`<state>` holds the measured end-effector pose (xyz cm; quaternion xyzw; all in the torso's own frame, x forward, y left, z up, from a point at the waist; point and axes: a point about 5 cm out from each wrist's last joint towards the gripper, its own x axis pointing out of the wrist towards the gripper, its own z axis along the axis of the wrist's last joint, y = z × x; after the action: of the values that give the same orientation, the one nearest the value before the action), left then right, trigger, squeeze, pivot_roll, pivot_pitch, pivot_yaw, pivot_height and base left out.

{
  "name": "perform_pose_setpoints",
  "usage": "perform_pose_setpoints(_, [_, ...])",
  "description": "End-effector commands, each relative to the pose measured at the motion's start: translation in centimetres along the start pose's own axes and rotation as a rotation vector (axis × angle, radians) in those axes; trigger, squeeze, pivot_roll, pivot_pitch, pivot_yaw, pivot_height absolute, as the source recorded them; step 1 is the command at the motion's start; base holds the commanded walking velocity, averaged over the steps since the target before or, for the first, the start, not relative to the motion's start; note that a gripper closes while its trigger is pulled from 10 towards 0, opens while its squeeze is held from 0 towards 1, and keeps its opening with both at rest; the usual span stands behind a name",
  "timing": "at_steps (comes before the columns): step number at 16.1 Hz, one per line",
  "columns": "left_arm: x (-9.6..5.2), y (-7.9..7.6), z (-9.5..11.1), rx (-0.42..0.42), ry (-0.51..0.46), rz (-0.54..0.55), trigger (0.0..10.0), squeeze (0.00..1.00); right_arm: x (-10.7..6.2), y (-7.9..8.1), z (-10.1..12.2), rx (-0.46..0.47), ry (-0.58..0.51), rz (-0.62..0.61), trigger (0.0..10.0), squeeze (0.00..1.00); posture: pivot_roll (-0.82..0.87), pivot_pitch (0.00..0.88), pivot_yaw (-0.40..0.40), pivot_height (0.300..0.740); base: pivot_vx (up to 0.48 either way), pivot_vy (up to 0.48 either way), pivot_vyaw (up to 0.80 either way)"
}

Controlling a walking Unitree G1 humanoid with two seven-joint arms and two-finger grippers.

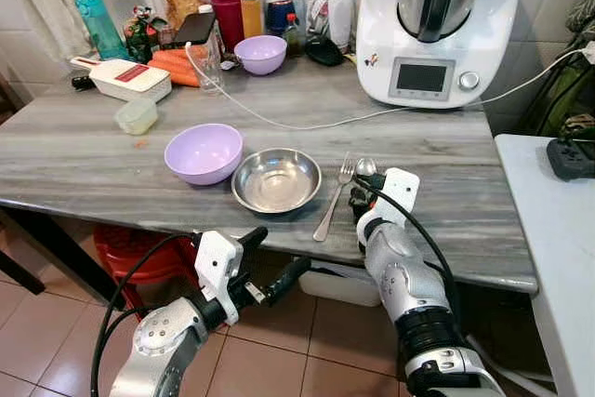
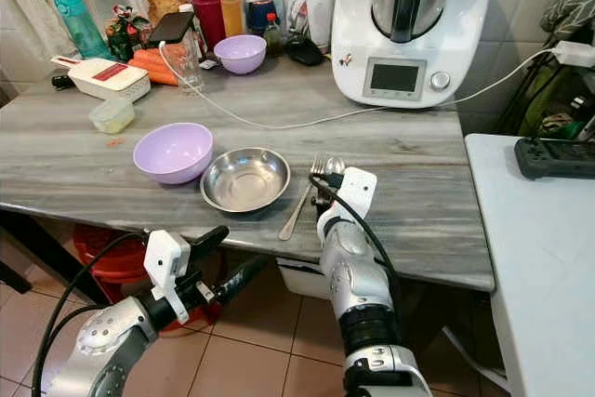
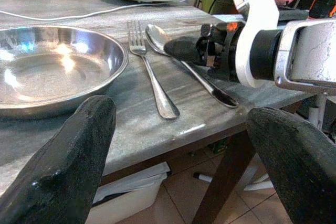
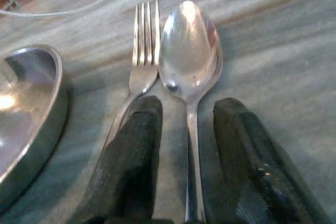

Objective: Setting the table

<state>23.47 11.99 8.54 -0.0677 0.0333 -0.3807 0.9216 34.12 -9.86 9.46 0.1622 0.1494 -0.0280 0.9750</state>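
Observation:
A steel bowl [image 1: 276, 180] sits near the front edge of the grey marble table [image 1: 483, 202], with a lilac bowl [image 1: 204, 152] touching its left side. Right of the steel bowl a fork [image 1: 333, 204] and a spoon [image 4: 189, 51] lie side by side, flat on the table. My right gripper [image 4: 186, 108] is low over the spoon's handle. It is open, one finger on each side of the handle with small gaps. My left gripper [image 1: 274, 258] hangs open and holds nothing, in front of the table's front edge.
A white kitchen machine [image 1: 435, 25] stands at the back right, a phone's white cable [image 1: 307, 123] running across the table. Jars, bottles, a second lilac bowl [image 1: 261, 53] and a slicer [image 1: 125, 78] crowd the back left. A red stool [image 1: 130, 248] is under the table, a white side table [image 1: 548, 230] to the right.

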Motion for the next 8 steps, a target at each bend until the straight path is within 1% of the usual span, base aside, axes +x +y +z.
perform_pose_setpoints(1, [0.1,0.3,0.3,0.019,-0.007,0.002,10.0,0.00,-0.2,1.1,2.1,-0.016,-0.090,0.041,10.0,1.00,-0.05,0.000,0.063,0.740,0.000,0.000,0.00])
perform_pose_setpoints(3, [0.4,0.4,0.6,0.019,-0.024,-0.001,10.0,0.00,-0.7,1.0,3.5,-0.035,-0.159,0.055,10.0,1.00,-0.05,0.000,0.061,0.740,0.000,0.000,0.00])
perform_pose_setpoints(4, [0.5,0.5,0.9,0.017,-0.036,-0.006,10.0,0.00,-1.4,0.6,4.8,-0.075,-0.238,0.063,10.0,1.00,-0.05,0.000,0.057,0.740,0.000,0.000,0.00])
perform_pose_setpoints(5, [0.6,0.5,1.0,0.017,-0.039,-0.008,10.0,0.00,-1.8,0.1,5.3,-0.103,-0.275,0.060,10.0,1.00,-0.05,0.000,0.054,0.740,0.000,0.000,0.00])
perform_pose_setpoints(6, [0.6,0.7,1.2,0.018,-0.048,0.002,10.0,0.00,-2.5,-0.7,5.7,-0.135,-0.316,0.055,10.0,1.00,-0.05,0.000,0.055,0.740,0.000,0.000,0.00])
perform_pose_setpoints(7, [0.7,1.1,1.4,0.028,-0.062,0.040,10.0,0.00,-3.2,-2.1,5.7,-0.210,-0.353,0.031,10.0,1.00,-0.05,0.000,0.055,0.740,0.000,0.000,0.00])
perform_pose_setpoints(8, [0.7,1.7,1.5,0.039,-0.077,0.094,10.0,0.00,-3.8,-3.1,5.6,-0.236,-0.367,0.010,10.0,1.00,-0.06,0.000,0.057,0.740,0.000,0.000,0.00])
